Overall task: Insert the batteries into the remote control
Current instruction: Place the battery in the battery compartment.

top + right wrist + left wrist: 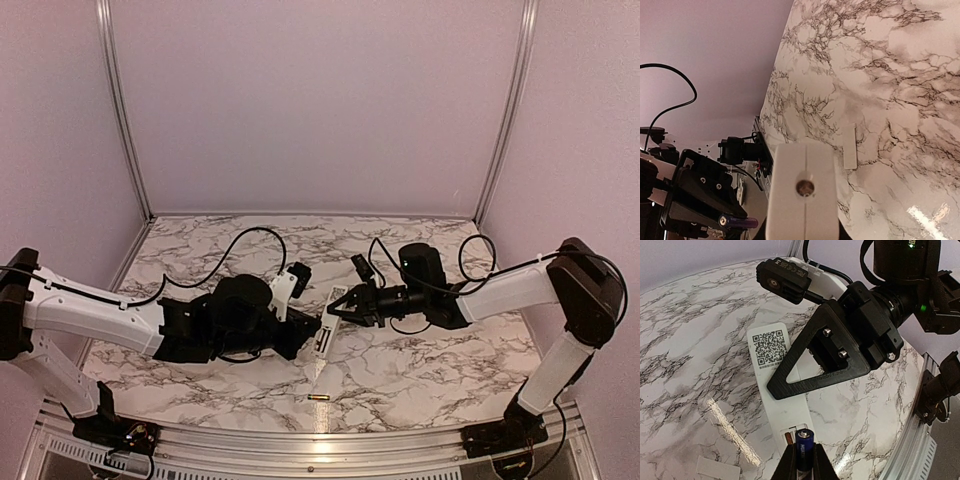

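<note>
Battery loading at its midpoint: neither cell appears seated in the remote control (782, 412), whose back faces up with a QR sticker and an open compartment (789, 434) at its near end. The left gripper (803, 460), jaws drawn narrow, clamps the dark battery (804, 450) upright between its fingers, the cell's tip right at the compartment's edge; whether it touches the contacts cannot be told. The golden battery (319, 398) lies alone on the marble table (430, 370), well short of the remote on the side toward the arm bases, and awaits its turn. A small white cover (850, 146), likely the compartment lid, rests on the marble beside the remote.

The right gripper (342, 306) is closed across the remote's upper half, bracing it at a slant; whether the remote's near end rests on the marble is unclear. The left arm stretches in low from the remote's left, the right arm reaches in from its right with elbow bent, and the two wrists nearly meet over the remote.
</note>
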`<state>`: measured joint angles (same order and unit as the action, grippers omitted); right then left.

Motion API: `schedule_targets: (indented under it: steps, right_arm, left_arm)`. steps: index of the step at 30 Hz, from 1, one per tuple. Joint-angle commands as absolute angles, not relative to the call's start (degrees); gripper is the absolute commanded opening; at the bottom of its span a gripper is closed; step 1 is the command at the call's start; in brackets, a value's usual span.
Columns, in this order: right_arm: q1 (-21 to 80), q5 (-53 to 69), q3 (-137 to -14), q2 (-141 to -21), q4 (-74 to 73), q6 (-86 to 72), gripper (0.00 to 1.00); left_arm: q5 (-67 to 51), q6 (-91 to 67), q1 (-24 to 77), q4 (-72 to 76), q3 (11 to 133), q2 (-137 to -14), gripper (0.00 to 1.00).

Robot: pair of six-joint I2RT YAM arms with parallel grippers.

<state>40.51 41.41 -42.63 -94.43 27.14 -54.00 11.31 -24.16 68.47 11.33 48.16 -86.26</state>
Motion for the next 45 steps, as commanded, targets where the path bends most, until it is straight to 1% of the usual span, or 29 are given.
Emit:
schedule_targets:
  steps: [1, 10, 33, 40, 45]
  right_arm:
    - [41.1, 40.6, -45.0, -94.7, 27.8, -54.7, 0.00]
    - [41.2, 40.9, -45.1, -94.0, 27.3, -54.8, 0.00]
    - [41.2, 41.4, -45.6, -93.4, 26.5, -55.3, 0.00]
    - [41.0, 41.3, -45.6, -93.3, 26.3, -55.2, 0.00]
    - [41.0, 41.3, -45.8, -93.3, 26.0, -55.1, 0.00]
  left_arm:
    - [11.7, -23.1, 69.1, 13.6, 50.7, -88.5, 0.00]
    - [12.3, -22.1, 69.4, 11.9, 53.2, -92.6, 0.00]
    - [17.8, -20.9, 69.4, 6.1, 54.0, -94.3, 0.00]
    - [18.6, -21.1, 69.5, 5.0, 53.8, -94.5, 0.07]
    - [18.7, -21.7, 69.5, 4.5, 53.9, -94.4, 0.15]
